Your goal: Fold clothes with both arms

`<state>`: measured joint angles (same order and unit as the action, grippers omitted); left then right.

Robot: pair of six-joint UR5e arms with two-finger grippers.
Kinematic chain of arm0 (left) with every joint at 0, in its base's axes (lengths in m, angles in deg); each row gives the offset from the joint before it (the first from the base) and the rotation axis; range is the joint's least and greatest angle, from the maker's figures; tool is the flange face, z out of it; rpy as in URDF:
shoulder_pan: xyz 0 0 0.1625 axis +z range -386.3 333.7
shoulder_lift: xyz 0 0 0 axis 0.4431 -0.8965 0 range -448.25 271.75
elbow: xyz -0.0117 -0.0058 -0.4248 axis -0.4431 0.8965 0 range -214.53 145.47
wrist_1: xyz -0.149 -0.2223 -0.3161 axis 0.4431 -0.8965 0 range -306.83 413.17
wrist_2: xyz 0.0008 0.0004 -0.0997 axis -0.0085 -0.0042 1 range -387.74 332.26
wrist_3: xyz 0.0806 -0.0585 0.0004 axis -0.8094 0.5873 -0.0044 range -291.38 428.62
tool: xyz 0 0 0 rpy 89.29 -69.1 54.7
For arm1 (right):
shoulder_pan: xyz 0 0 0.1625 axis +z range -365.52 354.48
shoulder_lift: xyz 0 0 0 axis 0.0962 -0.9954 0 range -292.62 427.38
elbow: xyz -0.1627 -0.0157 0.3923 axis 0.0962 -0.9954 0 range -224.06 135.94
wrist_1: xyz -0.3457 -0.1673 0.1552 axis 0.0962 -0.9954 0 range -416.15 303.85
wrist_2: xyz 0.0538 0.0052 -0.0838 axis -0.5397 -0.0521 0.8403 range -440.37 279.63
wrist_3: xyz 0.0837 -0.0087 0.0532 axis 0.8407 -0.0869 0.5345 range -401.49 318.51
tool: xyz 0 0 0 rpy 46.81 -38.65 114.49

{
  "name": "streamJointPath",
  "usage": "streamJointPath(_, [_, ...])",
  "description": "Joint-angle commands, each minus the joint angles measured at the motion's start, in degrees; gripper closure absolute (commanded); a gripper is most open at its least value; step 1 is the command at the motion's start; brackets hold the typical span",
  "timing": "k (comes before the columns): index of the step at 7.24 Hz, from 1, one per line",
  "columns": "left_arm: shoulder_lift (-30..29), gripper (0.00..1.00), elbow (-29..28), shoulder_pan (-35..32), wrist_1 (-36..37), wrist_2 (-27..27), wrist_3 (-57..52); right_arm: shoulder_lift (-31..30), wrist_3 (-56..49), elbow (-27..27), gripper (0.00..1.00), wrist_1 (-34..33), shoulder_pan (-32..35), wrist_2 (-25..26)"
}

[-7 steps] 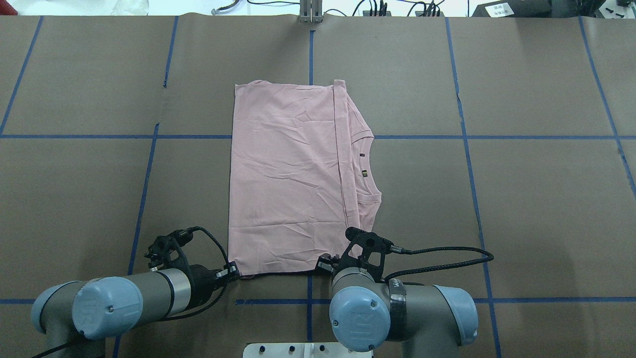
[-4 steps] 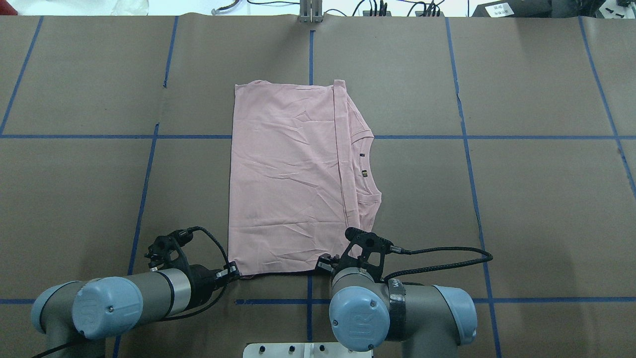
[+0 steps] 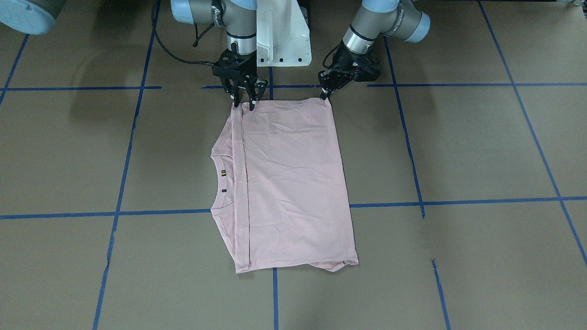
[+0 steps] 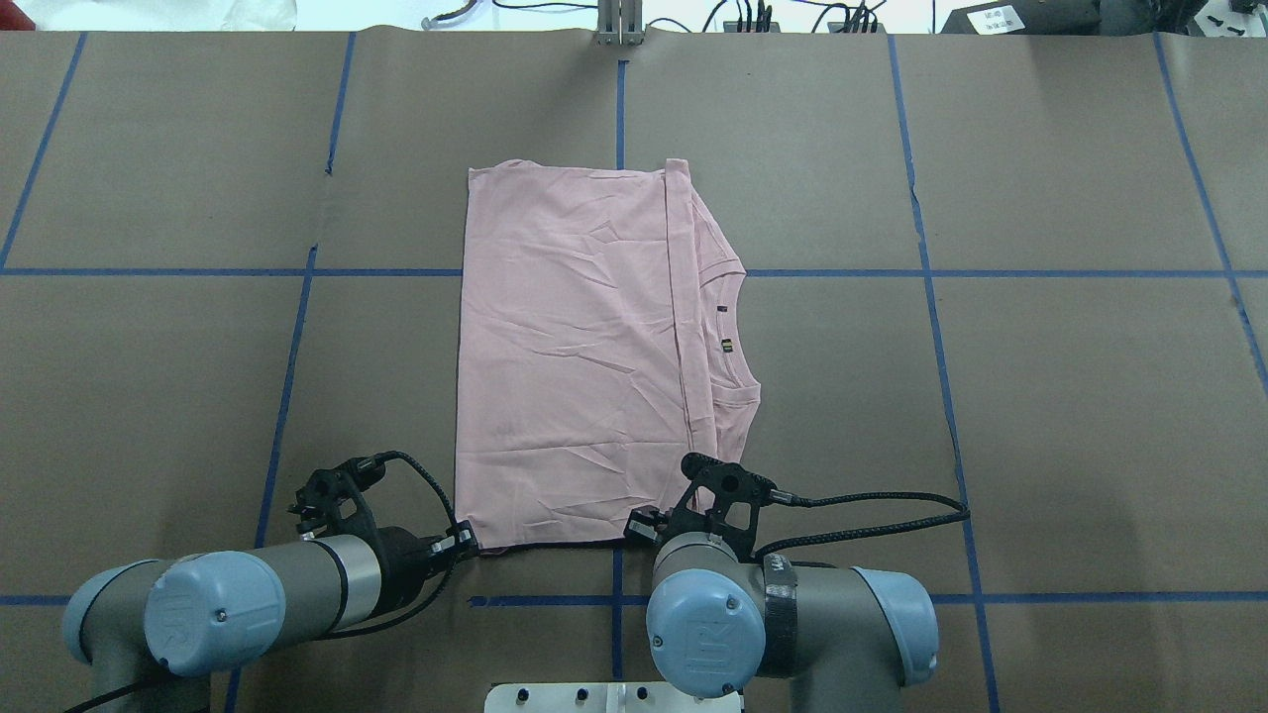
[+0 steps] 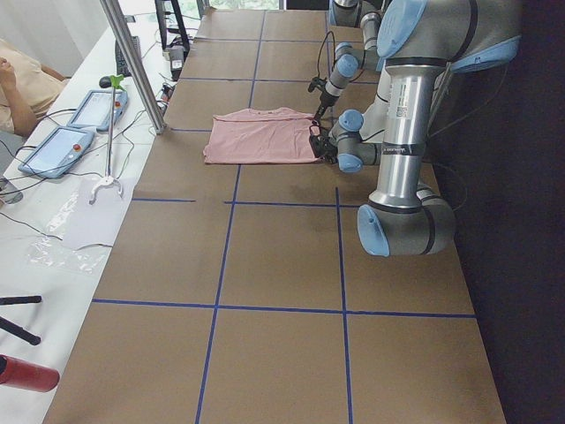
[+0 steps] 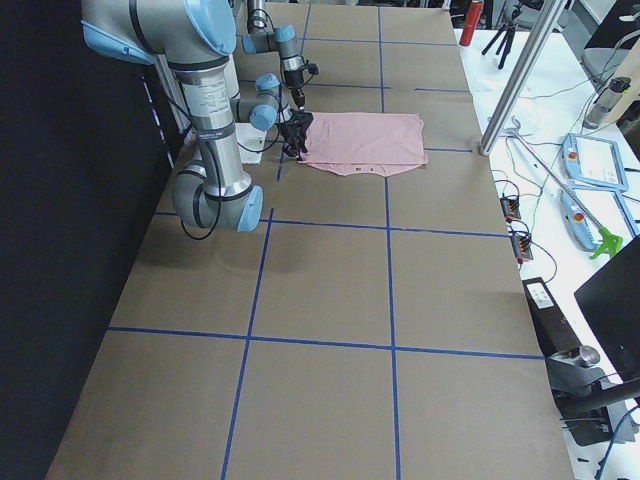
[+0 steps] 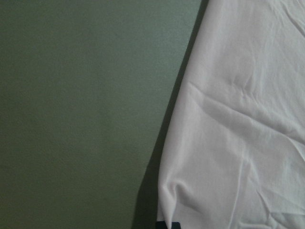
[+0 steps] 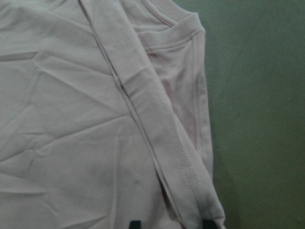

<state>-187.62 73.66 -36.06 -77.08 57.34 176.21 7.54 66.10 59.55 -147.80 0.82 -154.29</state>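
The pale pink T-shirt [image 4: 575, 347] lies folded flat mid-table, collar and neck label [image 4: 726, 346] on its right side; the print is hidden. My left gripper [image 4: 468, 542] sits low at the shirt's near left corner, shut on it; the cloth puckers at its tip in the left wrist view [image 7: 168, 224]. In the front view it is on the right [image 3: 324, 95]. My right gripper [image 3: 244, 104] is at the near right corner, open, its fingertips [image 8: 136, 223] astride the folded hem of the shirt [image 8: 71, 119]. The overhead view hides them under the wrist.
The white pedestal base [image 3: 284, 41] stands just behind both grippers. Blue tape lines [image 4: 931, 297] grid the brown table cover. A metal post [image 5: 132, 62] and tablets [image 5: 53, 150] stand on the operators' side, where a person sits [image 5: 22, 84].
My right arm has shifted slightly left at the shirt's near edge. The left arm and the shirt have not moved.
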Motion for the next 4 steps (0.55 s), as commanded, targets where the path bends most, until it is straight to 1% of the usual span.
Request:
streamJointPath(1, [0.0,1.0,0.0,0.0,0.0,0.0,0.0,0.1,1.0,0.2,1.0,0.1,0.0,0.0])
streamJointPath(4, [-0.1,1.0,0.0,0.0,0.0,0.0,0.0,0.1,1.0,1.2,1.0,0.1,0.7,0.0])
